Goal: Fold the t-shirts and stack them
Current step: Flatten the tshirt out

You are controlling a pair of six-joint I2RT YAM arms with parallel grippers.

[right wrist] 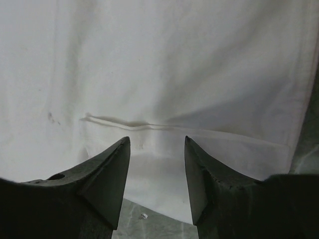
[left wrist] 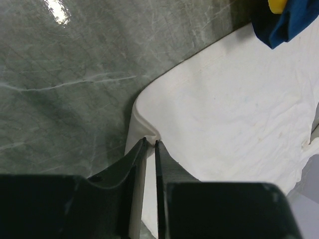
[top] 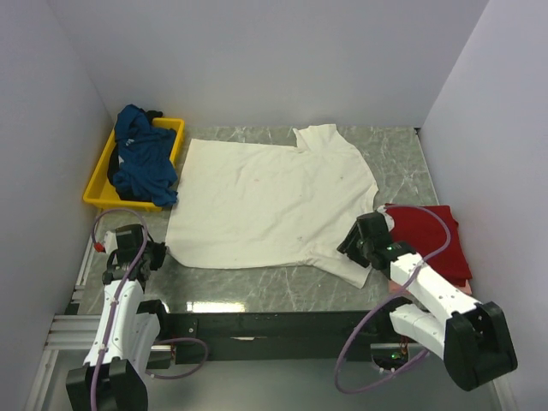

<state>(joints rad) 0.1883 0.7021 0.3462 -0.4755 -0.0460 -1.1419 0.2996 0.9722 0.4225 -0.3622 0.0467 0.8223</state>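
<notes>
A cream-white t-shirt (top: 265, 201) lies spread flat on the marble table, its sleeves to the right. My left gripper (top: 161, 254) is at the shirt's near left corner. In the left wrist view its jaws (left wrist: 151, 140) stand almost together, pinching a raised pucker of the white cloth (left wrist: 234, 114). My right gripper (top: 351, 246) is open over the near sleeve. In the right wrist view the tips (right wrist: 157, 139) are just short of a raised crease in the white cloth (right wrist: 159, 64). A dark teal-blue t-shirt (top: 141, 158) (left wrist: 286, 22) is heaped in the tray. A folded red t-shirt (top: 432, 235) lies at the right.
The yellow tray (top: 98, 184) stands at the back left, touching the white shirt's left edge. White walls close in on the left, back and right. A strip of bare marble (top: 257, 287) runs along the near edge of the table. A pale pink edge (top: 396, 288) shows beside my right arm.
</notes>
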